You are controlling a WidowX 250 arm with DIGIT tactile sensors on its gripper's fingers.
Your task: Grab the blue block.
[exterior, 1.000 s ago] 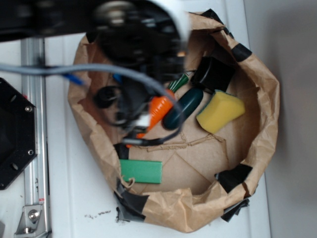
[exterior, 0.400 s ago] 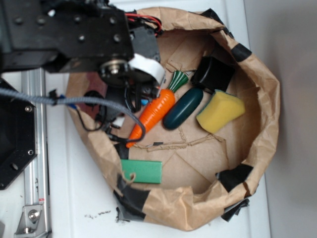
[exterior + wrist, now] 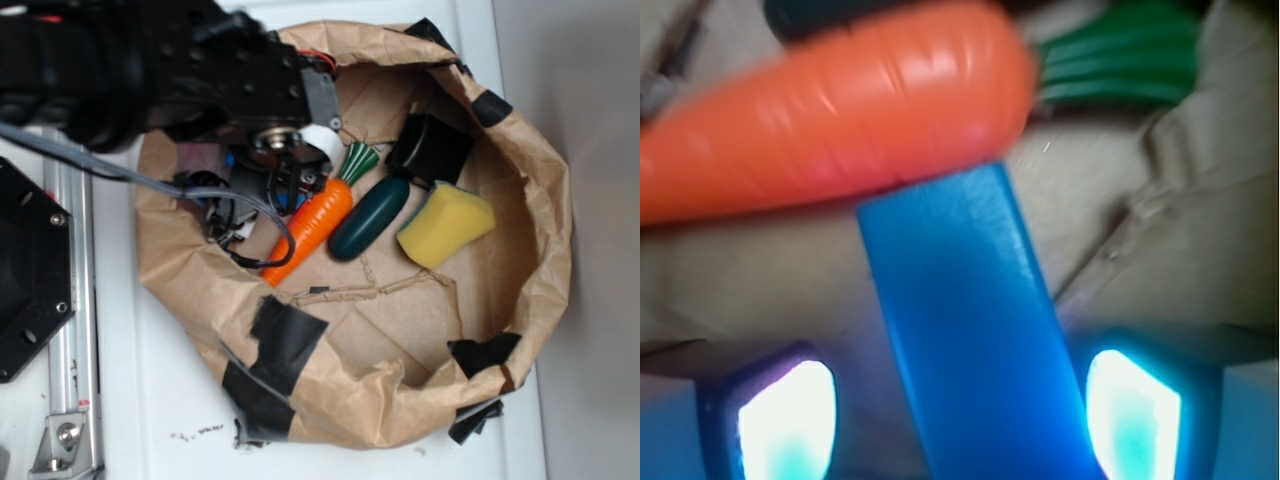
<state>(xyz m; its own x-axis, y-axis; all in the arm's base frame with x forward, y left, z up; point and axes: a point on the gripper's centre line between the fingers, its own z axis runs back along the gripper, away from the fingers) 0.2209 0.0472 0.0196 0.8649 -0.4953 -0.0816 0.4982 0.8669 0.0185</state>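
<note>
White bench (image 3: 150,400) carries a paper bag (image 3: 540,200); inside, the claw (image 3: 958,400) is spread wide around the blue block (image 3: 960,320), beside a carrot (image 3: 840,110)

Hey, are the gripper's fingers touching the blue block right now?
Apart. In the wrist view the blue block runs between the gripper's two lit fingers, with bare paper showing in the gap only on the left side of it.
</note>
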